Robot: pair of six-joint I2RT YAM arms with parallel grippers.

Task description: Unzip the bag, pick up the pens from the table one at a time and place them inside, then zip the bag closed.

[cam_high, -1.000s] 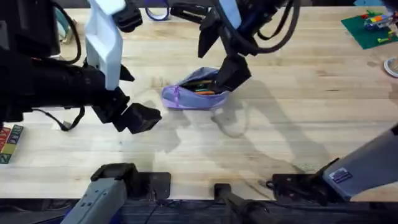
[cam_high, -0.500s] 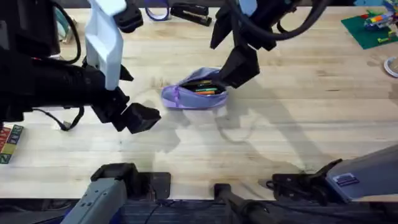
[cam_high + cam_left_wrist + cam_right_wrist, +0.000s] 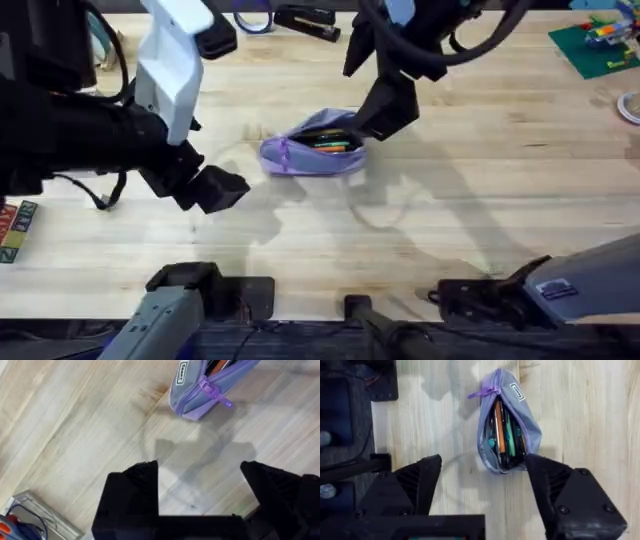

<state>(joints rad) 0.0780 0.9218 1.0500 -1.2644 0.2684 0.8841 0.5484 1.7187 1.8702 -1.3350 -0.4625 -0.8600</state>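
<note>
from where i sit, the bag [image 3: 312, 146] lies on the table [image 3: 480, 200] near the middle, a little toward the far side, with its zipper open along the top. inside it i can make out pens [image 3: 502, 435] packed together: an orange one, something teal, and darker ones beside them; i can't say for sure which of the dark shapes is the silver pen. the purple zipper pull [image 3: 216, 396] sticks out at the bag's left end, and a small label [image 3: 517, 392] sits on the fabric near that end.

my right gripper [image 3: 378, 118] hangs just over the right end of the bag, fingers spread wide with nothing between them; in the right wrist view the bag's open mouth sits in the gap between the two fingers [image 3: 410, 491]. whether a finger brushes the fabric i can't tell.

my left gripper [image 3: 205, 186] hovers over bare wood to the left of the bag and nearer to me, clearly apart from it. its fingers [image 3: 134, 494] are spread and empty.

a black stapler [image 3: 306, 20] lies at the far edge of the table.
</note>
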